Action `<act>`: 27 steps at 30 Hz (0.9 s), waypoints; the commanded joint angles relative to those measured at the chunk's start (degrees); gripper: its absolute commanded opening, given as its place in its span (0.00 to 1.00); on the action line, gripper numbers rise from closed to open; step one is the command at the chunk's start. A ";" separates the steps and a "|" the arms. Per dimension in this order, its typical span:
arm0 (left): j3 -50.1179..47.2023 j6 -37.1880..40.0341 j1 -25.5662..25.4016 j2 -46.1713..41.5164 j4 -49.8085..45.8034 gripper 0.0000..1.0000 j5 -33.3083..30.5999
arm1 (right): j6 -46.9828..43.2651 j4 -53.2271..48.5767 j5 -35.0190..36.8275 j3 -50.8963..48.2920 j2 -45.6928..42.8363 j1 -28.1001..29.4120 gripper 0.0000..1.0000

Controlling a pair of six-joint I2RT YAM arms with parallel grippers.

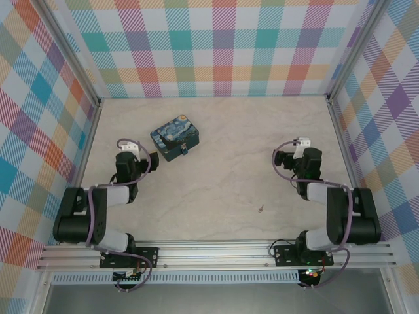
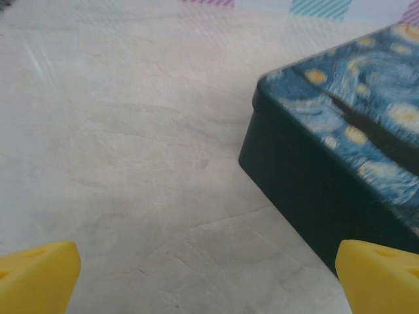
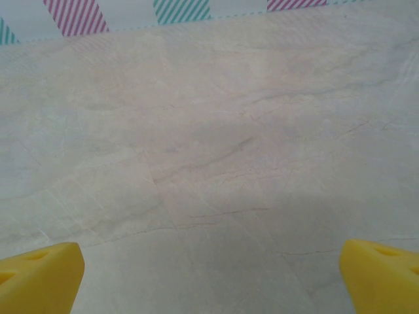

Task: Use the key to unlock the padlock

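A: While both arms sit folded, the left gripper [image 2: 209, 281] reads wide open, yellow fingertips [image 2: 36, 275] at the frame corners, nothing between them. The starry box [image 2: 327, 163] is just beside the right fingertip; whether they touch, cannot tell.
B: Same for the right gripper [image 3: 209, 278]: spread, empty, over bare table [image 3: 209, 131].
A: Blue padlock [image 1: 186, 150] on the box's near side. The key [image 1: 261, 209] lies alone near the table's front edge, right of the middle, well apart from both grippers.

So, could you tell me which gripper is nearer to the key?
Right. The right gripper sits beyond the key, slightly to its right; the left gripper is well off to the key's left, beside the painted box.
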 commanded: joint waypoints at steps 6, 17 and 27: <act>10.46 -9.69 -0.44 -15.07 -32.48 1.00 -0.54 | 8.71 -34.01 -4.99 10.73 -15.94 0.18 1.00; 22.04 -16.49 -4.69 -12.32 -43.91 1.00 14.15 | 25.00 -52.55 -24.18 14.11 -22.37 0.20 1.00; 31.27 -15.77 -12.82 -0.86 -41.02 1.00 13.28 | 23.88 -61.19 -18.31 16.13 -19.56 6.51 1.00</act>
